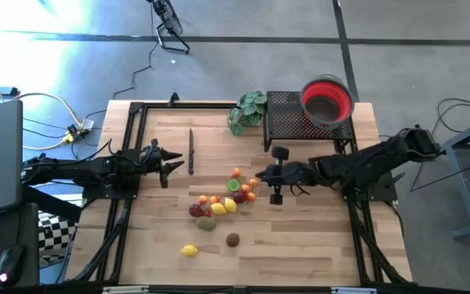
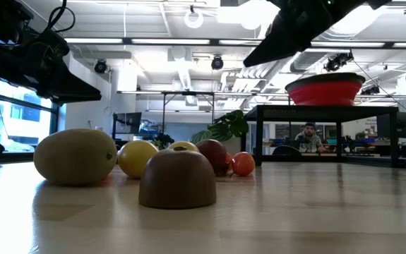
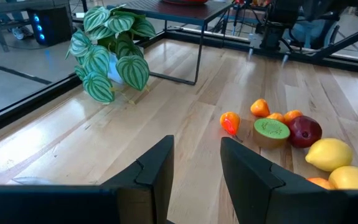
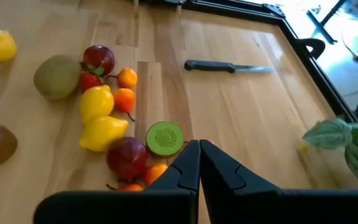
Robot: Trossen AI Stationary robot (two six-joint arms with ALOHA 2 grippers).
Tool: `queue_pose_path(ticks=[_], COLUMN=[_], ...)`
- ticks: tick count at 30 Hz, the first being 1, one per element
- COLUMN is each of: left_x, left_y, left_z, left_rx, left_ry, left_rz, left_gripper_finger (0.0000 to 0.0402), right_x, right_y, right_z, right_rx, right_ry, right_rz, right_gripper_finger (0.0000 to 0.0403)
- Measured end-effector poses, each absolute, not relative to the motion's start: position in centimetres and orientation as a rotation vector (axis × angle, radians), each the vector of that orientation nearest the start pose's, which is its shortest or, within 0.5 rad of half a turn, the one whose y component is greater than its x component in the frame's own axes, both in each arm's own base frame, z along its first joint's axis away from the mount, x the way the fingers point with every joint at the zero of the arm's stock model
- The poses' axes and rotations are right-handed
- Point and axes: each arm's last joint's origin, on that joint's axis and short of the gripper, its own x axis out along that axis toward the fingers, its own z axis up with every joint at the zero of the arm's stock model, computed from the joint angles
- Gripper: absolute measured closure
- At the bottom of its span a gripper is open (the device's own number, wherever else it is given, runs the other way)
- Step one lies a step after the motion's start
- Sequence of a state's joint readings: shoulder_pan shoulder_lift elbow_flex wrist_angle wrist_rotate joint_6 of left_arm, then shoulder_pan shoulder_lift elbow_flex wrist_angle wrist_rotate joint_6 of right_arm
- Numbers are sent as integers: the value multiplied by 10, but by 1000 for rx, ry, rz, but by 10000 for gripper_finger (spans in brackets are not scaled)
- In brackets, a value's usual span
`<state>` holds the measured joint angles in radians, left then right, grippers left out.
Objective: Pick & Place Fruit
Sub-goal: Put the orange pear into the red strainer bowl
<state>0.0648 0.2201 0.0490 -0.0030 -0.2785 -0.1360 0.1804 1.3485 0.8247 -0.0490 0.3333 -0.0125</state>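
Observation:
The fruit (image 1: pixel 222 200) lies in a loose cluster mid-table: yellow lemons (image 4: pixel 101 118), a red apple (image 4: pixel 99 58), small orange pieces (image 4: pixel 126 89), a green kiwi half (image 4: pixel 165 138) and a whole kiwi (image 4: pixel 57 76). A lone lemon (image 1: pixel 189 251) and a brown fruit (image 1: pixel 233 239) rest nearer the front edge. My right gripper (image 1: pixel 257 181) is shut with nothing in it. It hangs above the cluster's right side, clear of the fruit in the low view (image 2: pixel 251 62). My left gripper (image 3: pixel 197 168) stands open and empty at the table's left (image 1: pixel 169 167), pointing toward the fruit.
A red bowl (image 1: pixel 327 100) sits on a black wire rack (image 1: pixel 296 126) at the far right. A green leafy plant (image 1: pixel 249 110) stands beside the rack, and a black-handled knife (image 1: pixel 191 151) lies left of centre. Bare wood lies along the front.

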Motion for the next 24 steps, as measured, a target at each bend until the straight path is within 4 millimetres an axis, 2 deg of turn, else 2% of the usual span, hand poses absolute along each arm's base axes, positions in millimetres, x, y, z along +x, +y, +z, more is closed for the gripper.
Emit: queue_pose_path(ticks=[4, 15, 19, 24], left_x=[107, 107, 107, 107], left_y=[15, 15, 15, 15], left_z=[162, 162, 162, 162], left_rx=[-116, -116, -115, -115], left_ry=[151, 150, 150, 149], left_rz=[354, 355, 356, 359], left_gripper_finger=[274, 274, 274, 274], right_x=[284, 299, 314, 337], right_y=[33, 4, -9, -22], right_z=[242, 269, 265, 250], right_rx=[-196, -328, -397, -394], right_ry=[567, 598, 645, 728], right_rz=[-138, -80, 18, 130], right_gripper_finger=[400, 400, 400, 400])
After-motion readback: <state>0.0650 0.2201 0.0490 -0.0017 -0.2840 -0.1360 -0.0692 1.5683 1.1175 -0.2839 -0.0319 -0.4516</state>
